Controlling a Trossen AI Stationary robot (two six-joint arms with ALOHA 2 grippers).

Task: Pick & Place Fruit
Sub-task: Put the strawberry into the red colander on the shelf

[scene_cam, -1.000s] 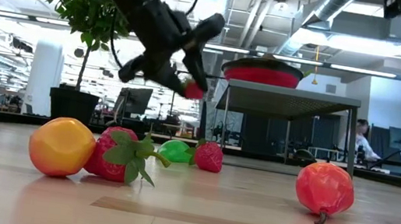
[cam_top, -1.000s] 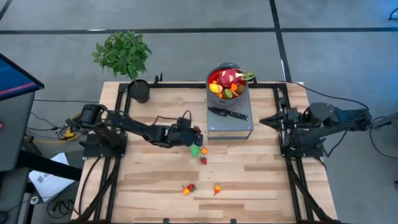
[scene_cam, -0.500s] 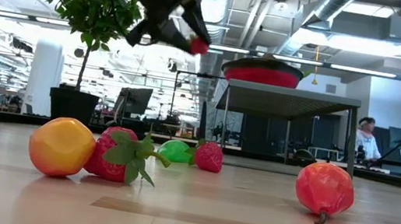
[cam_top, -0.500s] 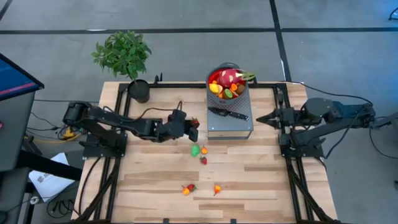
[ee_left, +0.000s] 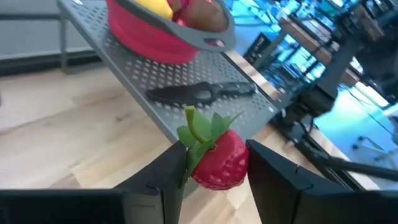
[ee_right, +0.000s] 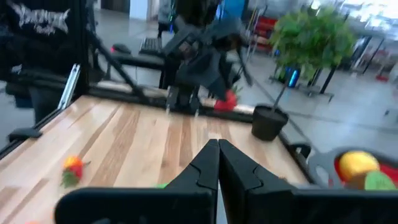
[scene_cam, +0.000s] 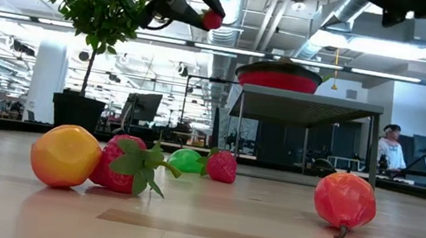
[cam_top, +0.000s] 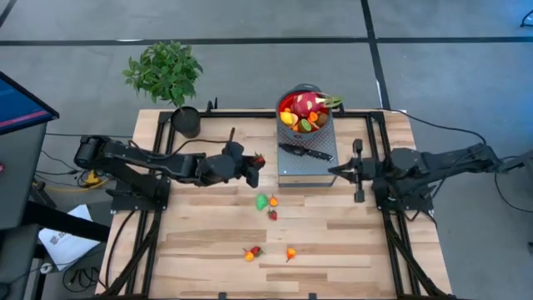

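We see the pale wooden slatted table (cam_top: 333, 233) with a grey perforated metal stand (cam_top: 310, 163) at its far middle, carrying a round red bowl with a grey rim (cam_top: 305, 112) heaped with fruit, and a black-handled knife (cam_top: 306, 152) lying beside the bowl on the stand. The left gripper (cam_top: 252, 166) hangs above the table just left of the stand, its two dark fingers (ee_left: 163, 176) closed on a small red toy strawberry with green leaves (ee_left: 217, 158). The berry sits squarely between the fingers, its leafy end turned away from the wrist toward the knife and its long axis running roughly along the fingers. The right gripper (cam_top: 335, 172) hovers at the stand's right edge, fingers pressed together on nothing. On the table lie a green fruit (cam_top: 261, 202), a small strawberry (cam_top: 272, 215), an orange fruit (scene_cam: 65, 156) touching a leafy strawberry (scene_cam: 127, 165), and a red-orange fruit with a stem (scene_cam: 344, 201).
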